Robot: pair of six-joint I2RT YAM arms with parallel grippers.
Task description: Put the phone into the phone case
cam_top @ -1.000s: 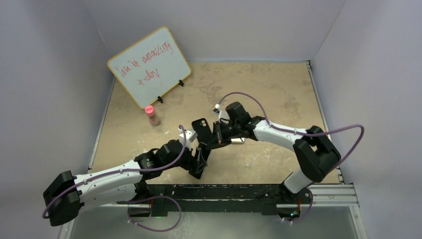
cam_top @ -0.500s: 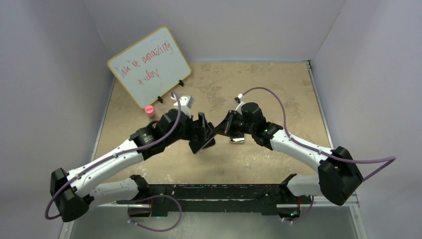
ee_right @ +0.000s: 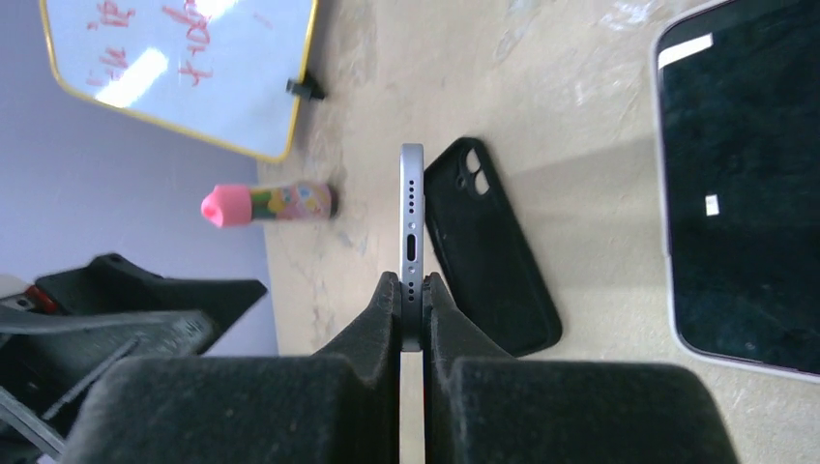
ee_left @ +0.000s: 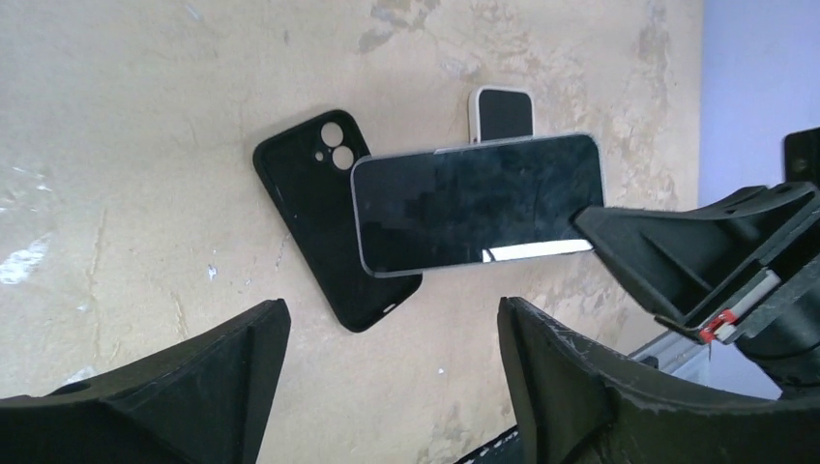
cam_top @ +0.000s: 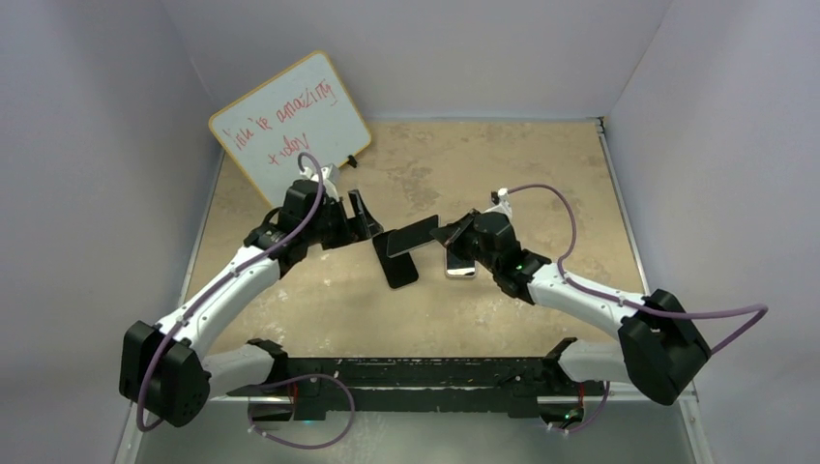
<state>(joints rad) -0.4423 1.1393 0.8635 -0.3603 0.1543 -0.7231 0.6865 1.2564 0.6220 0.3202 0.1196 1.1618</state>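
The right pincer (ee_right: 413,290) is clamping the phone (ee_right: 413,213) edgewise above the case (ee_right: 493,251); the left pincer (ee_left: 392,319) is gaping wide, holding nothing.

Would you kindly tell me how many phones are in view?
2. One phone is gripped by the right gripper, raised near the case; a second phone lies flat on the table beside the case. None appears hidden.
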